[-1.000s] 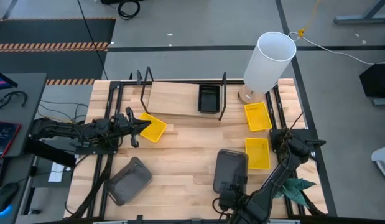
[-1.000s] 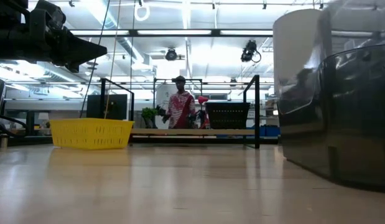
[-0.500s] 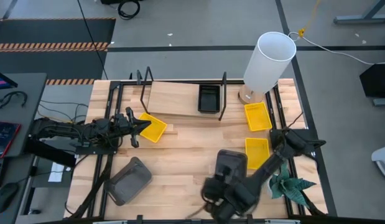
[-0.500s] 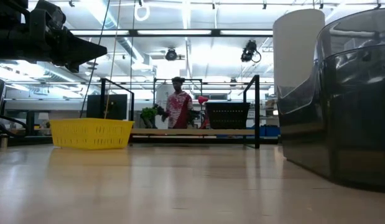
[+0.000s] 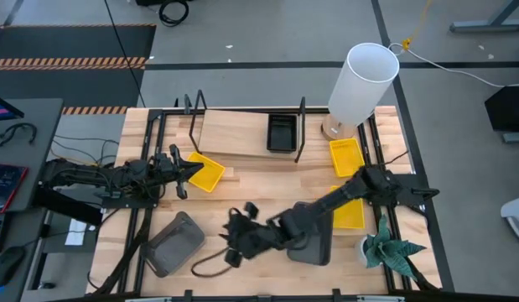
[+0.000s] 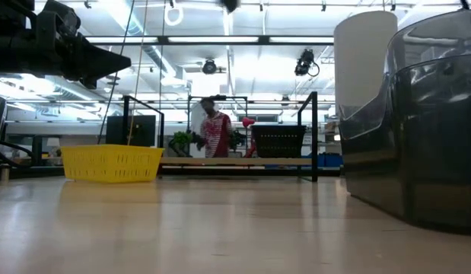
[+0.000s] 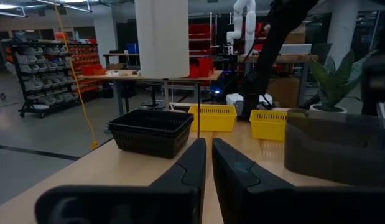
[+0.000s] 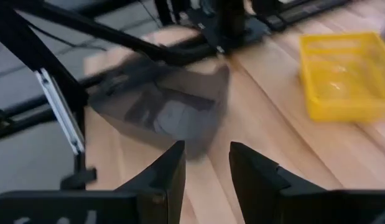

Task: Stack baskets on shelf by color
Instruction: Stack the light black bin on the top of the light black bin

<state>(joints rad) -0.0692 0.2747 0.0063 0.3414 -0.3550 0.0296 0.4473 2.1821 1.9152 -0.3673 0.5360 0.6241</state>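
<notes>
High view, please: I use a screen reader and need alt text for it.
The right gripper reaches across the table's front toward a dark grey basket, nothing held. The left gripper sits at a yellow basket. A black basket rests on the shelf.

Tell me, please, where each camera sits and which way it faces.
High: overhead, straight down on the table; left arm and right arm show.
Low: table height, level toward the shelf; the left arm shows above.
Left wrist: past the shut left end effector toward the black basket.
Right wrist: past the open right end effector toward a grey basket.
Low and left wrist share the black basket.
</notes>
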